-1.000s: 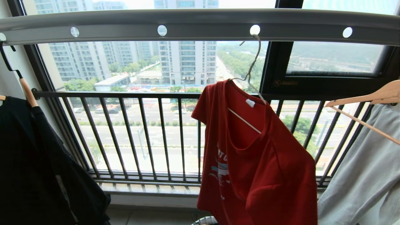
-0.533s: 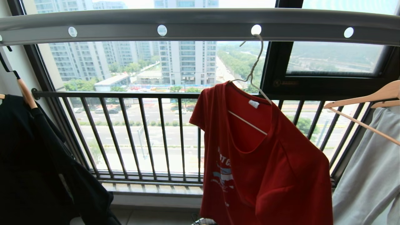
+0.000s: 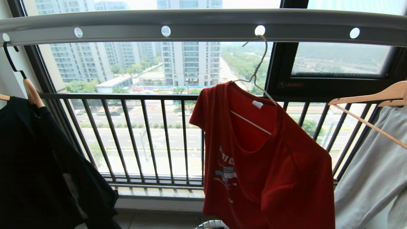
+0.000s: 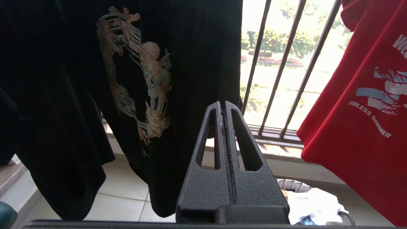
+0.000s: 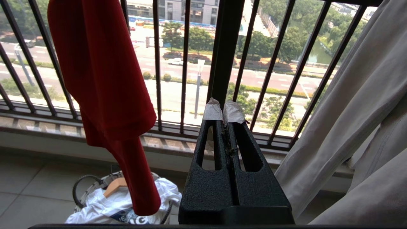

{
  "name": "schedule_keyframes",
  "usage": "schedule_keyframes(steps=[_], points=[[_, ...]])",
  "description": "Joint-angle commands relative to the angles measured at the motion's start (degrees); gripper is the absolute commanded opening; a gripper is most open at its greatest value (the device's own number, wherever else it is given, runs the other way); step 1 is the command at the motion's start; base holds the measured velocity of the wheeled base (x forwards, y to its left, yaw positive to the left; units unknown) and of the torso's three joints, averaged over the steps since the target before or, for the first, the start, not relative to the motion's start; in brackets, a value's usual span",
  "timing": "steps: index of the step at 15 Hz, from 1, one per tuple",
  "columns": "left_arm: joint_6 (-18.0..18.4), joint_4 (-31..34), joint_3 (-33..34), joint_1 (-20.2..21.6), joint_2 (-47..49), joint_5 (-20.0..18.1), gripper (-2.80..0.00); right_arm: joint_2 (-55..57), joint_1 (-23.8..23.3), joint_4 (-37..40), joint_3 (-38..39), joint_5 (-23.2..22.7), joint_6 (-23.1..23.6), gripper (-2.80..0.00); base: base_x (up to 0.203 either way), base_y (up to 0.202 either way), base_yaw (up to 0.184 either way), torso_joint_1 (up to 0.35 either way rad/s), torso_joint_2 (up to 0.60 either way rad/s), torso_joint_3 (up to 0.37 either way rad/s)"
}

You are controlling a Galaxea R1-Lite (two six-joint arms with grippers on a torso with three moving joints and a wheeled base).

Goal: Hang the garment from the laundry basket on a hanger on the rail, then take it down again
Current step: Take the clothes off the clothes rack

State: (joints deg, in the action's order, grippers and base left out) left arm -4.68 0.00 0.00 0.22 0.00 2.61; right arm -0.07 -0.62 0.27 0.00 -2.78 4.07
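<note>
Up at one o'clock off the head view's centre, the hanger [image 3: 258, 68] hooks a hole in the rail [image 3: 203, 24], carrying the shirt [image 3: 264, 159] tilted, long axis falling from ten to four. Left gripper [image 4: 223, 106] and right gripper [image 5: 224, 111] sit low, jaws pressed together, empty. Shirt lies between them, so I judge either arm could reach up for the take-down.

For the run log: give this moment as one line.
red T-shirt: on white wire hanger, hooked in rail | left gripper: shut, empty | right gripper: shut, empty

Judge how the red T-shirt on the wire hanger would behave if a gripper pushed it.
The red T-shirt hangs in soft folds, so it is probably floppy and would yield. Its wire hanger sits tilted in the rail by a thin hook, so it likely swings easily.
</note>
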Motion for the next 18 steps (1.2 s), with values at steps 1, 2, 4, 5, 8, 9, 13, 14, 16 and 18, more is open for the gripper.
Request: schedule_keyframes(steps=[1, 2, 4, 5, 8, 9, 13, 14, 16, 18], points=[[-0.06, 0.00, 0.00, 0.04, 0.09, 0.03, -2.80, 0.07, 0.01, 0.00, 0.09, -0.03, 0.06, -2.80, 0.000, 0.000, 0.000, 0.000, 0.00, 0.000], [-0.06, 0.00, 0.00, 0.04, 0.09, 0.03, -2.80, 0.07, 0.01, 0.00, 0.09, -0.03, 0.06, -2.80, 0.000, 0.000, 0.000, 0.000, 0.00, 0.000], [-0.06, 0.00, 0.00, 0.04, 0.09, 0.03, -2.80, 0.07, 0.01, 0.00, 0.09, -0.03, 0.06, -2.80, 0.000, 0.000, 0.000, 0.000, 0.00, 0.000], [-0.06, 0.00, 0.00, 0.04, 0.09, 0.03, -2.80, 0.07, 0.01, 0.00, 0.09, -0.03, 0.06, -2.80, 0.000, 0.000, 0.000, 0.000, 0.00, 0.000], [-0.06, 0.00, 0.00, 0.04, 0.09, 0.03, -2.80, 0.07, 0.01, 0.00, 0.09, -0.03, 0.06, -2.80, 0.000, 0.000, 0.000, 0.000, 0.00, 0.000], [-0.06, 0.00, 0.00, 0.04, 0.09, 0.03, -2.80, 0.07, 0.01, 0.00, 0.09, -0.03, 0.06, -2.80, 0.000, 0.000, 0.000, 0.000, 0.00, 0.000], [-0.06, 0.00, 0.00, 0.04, 0.09, 0.03, -2.80, 0.07, 0.01, 0.00, 0.09, -0.03, 0.06, -2.80, 0.000, 0.000, 0.000, 0.000, 0.00, 0.000], [-0.06, 0.00, 0.00, 0.04, 0.09, 0.03, -2.80, 0.07, 0.01, 0.00, 0.09, -0.03, 0.06, -2.80, 0.000, 0.000, 0.000, 0.000, 0.00, 0.000], [-0.06, 0.00, 0.00, 0.04, 0.09, 0.03, -2.80, 0.07, 0.01, 0.00, 0.09, -0.03, 0.06, -2.80, 0.000, 0.000, 0.000, 0.000, 0.00, 0.000], [-0.06, 0.00, 0.00, 0.04, 0.09, 0.03, -2.80, 0.07, 0.01, 0.00, 0.09, -0.03, 0.06, -2.80, 0.000, 0.000, 0.000, 0.000, 0.00, 0.000]])
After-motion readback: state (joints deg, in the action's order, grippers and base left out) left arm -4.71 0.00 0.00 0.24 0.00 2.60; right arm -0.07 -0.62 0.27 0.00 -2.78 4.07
